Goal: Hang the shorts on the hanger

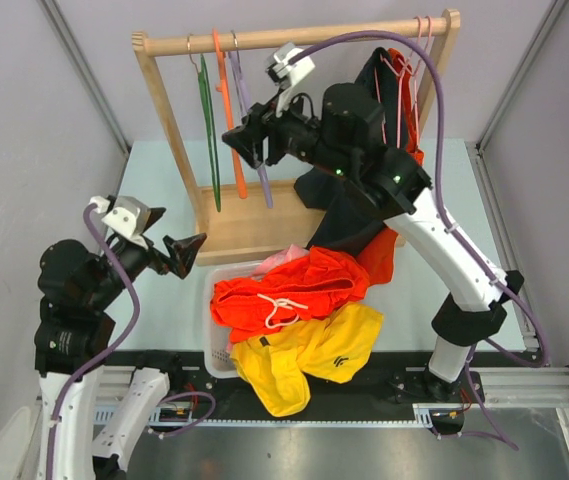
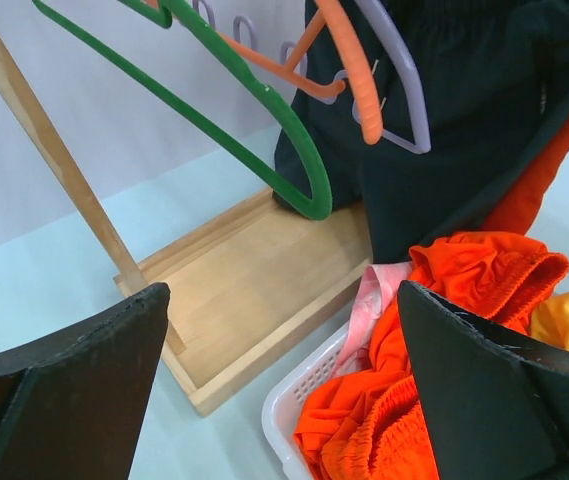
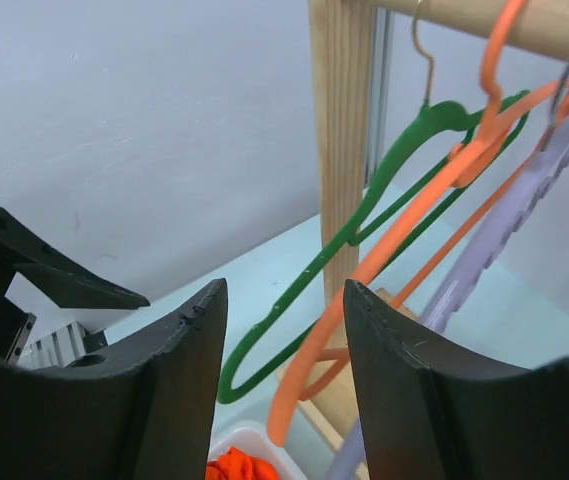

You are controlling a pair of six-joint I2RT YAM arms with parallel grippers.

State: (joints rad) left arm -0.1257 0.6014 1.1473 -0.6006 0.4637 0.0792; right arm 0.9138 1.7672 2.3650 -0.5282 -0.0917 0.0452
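Observation:
The bright orange shorts with a white drawstring lie on top of a white basket; they also show in the left wrist view. The thin orange hanger hangs on the wooden rod between a green and a lilac hanger. My right gripper is open at the hangers. In the right wrist view the orange hanger's arm runs between its jaws without touching them. My left gripper is open and empty, left of the basket, above the table.
The wooden rack stands on a wooden base. On it hang a green hanger, a lilac hanger, a dark garment and a red-orange garment. Yellow shorts spill over the basket's front.

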